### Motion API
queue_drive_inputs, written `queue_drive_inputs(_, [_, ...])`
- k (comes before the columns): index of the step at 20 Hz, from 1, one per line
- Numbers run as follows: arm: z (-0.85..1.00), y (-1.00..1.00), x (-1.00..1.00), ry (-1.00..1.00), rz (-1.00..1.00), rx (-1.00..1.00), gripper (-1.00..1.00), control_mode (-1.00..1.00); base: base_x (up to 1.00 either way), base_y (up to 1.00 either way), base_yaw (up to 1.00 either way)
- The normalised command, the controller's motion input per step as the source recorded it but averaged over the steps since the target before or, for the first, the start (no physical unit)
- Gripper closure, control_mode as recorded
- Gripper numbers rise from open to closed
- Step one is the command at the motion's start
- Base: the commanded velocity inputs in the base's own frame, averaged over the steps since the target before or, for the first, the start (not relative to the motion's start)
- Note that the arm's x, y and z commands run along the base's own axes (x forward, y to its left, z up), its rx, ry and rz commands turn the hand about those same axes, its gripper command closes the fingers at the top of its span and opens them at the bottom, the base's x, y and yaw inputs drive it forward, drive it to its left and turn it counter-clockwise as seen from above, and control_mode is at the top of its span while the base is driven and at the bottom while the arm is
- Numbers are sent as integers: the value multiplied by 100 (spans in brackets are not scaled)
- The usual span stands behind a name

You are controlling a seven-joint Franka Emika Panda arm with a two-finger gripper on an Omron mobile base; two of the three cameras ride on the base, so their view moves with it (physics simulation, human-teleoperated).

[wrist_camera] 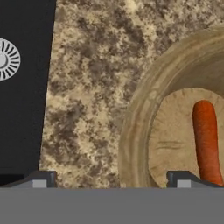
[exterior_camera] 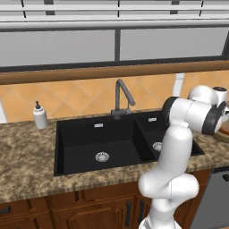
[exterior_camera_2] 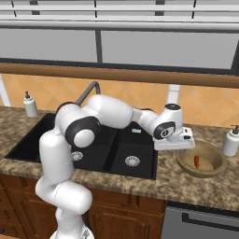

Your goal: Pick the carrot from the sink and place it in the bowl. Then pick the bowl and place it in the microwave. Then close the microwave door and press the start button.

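The orange carrot (wrist_camera: pixel 206 142) lies inside the wooden bowl (wrist_camera: pixel 138 118), which stands on the granite counter to the right of the black sink (exterior_camera_2: pixel 135 151). In the right base view the carrot (exterior_camera_2: pixel 196 162) rests in the middle of the bowl (exterior_camera_2: pixel 215 171). My gripper (wrist_camera: pixel 112 180) is open and empty. It hangs over the bowl's left rim: one fingertip is above the counter beside the sink, the other above the bowl's floor next to the carrot. The hand (exterior_camera_2: pixel 179 147) sits just left of the bowl. The microwave and its door are out of view.
A grey gooseneck faucet (exterior_camera: pixel 120 96) rises behind the sink (exterior_camera: pixel 80 138). A soap dispenser (exterior_camera_2: pixel 30 105) stands on the counter at far left, another (exterior_camera_2: pixel 230 141) right of the bowl. A grey appliance front (exterior_camera_2: pixel 200 224) sits below the counter.
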Motion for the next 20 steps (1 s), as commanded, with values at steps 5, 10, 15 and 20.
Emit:
queue_drive_inputs(5, [-9, -27, 17, 0, 3, 1, -100, -100, 0, 0, 0])
queue_drive_inputs(10, [-24, -20, 13, 0, 1, 0, -100, -100, 0, 0, 0])
queue_drive_inputs(15, [-31, -1, 7, 0, 1, 0, 100, -100, 0, 0, 0])
queue_drive_inputs(20, [-17, 0, 0, 0, 1, 0, 100, -100, 0, 0, 0])
